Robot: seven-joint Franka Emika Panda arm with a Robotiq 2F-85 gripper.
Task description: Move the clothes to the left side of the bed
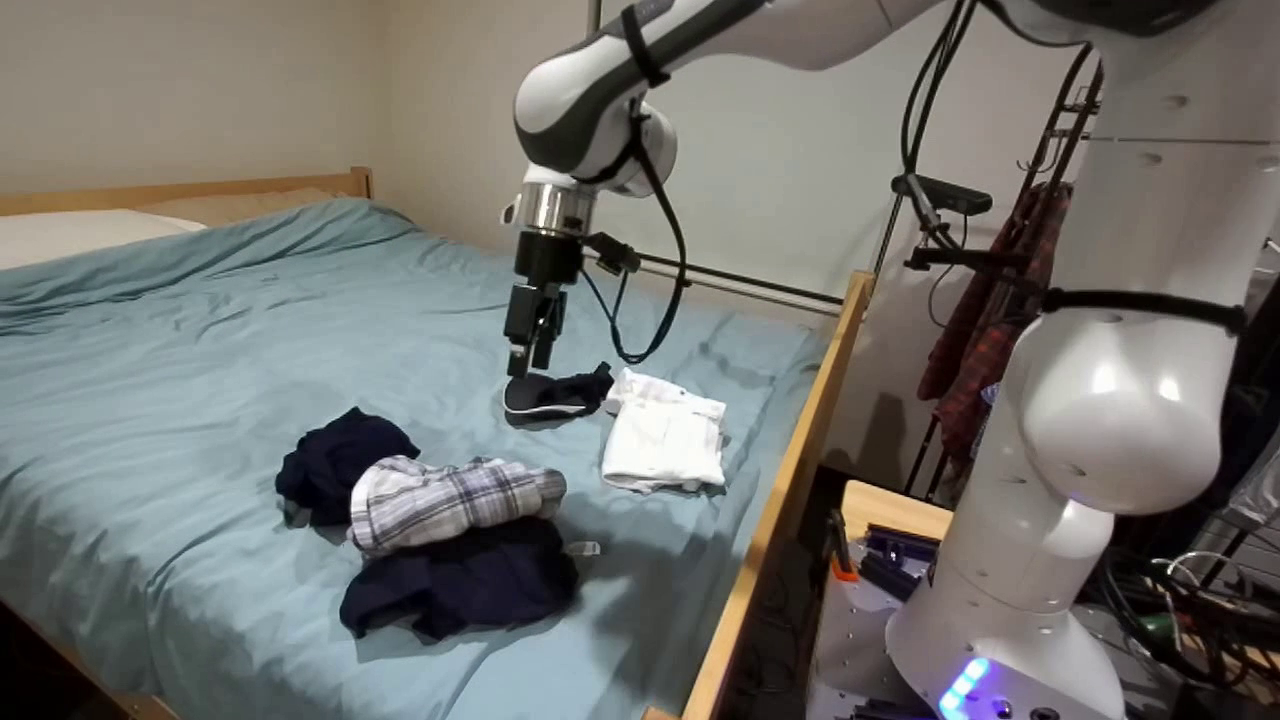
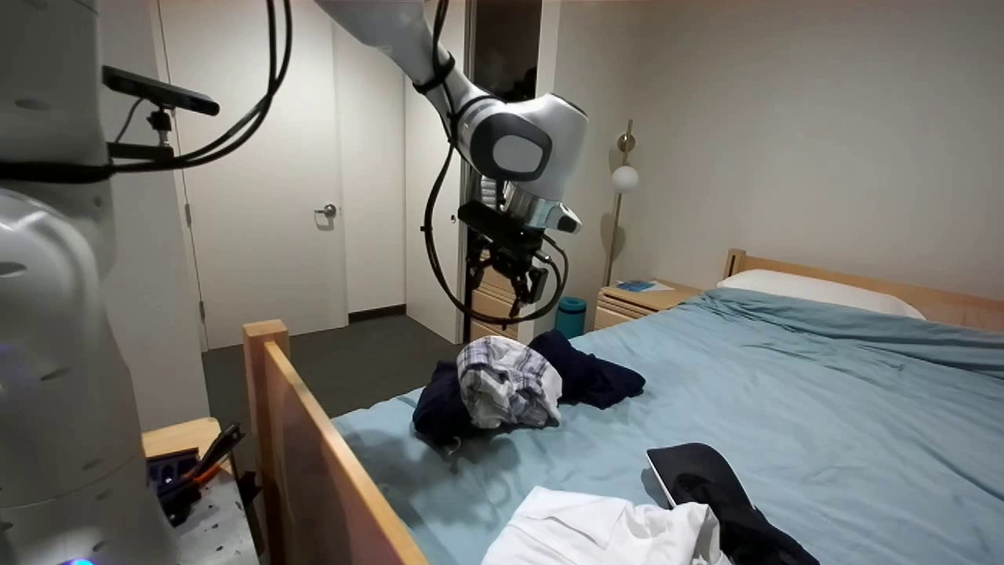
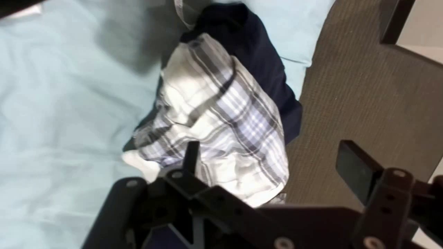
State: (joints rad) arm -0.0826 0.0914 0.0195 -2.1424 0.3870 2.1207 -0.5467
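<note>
A plaid shirt (image 1: 450, 500) lies crumpled between two navy garments, one in front (image 1: 465, 580) and one behind (image 1: 340, 465). In an exterior view the plaid shirt (image 2: 508, 384) again sits between the navy pieces. A folded white garment (image 1: 665, 440) lies apart, touching a black cap (image 1: 540, 393). My gripper (image 1: 530, 366) is open and empty, pointing down in the air above the clothes; it also shows over the pile in an exterior view (image 2: 500, 302). In the wrist view its fingers (image 3: 269, 150) are wide apart, with the plaid shirt (image 3: 228, 121) and bare floor below.
The bed (image 1: 200, 380) has a blue-green sheet and a wooden rail (image 1: 790, 490) beside the robot base. The dark floor (image 3: 363, 103) lies past the bed's edge near the pile. A nightstand (image 2: 651, 297) and pillow (image 2: 820, 292) are at the far end.
</note>
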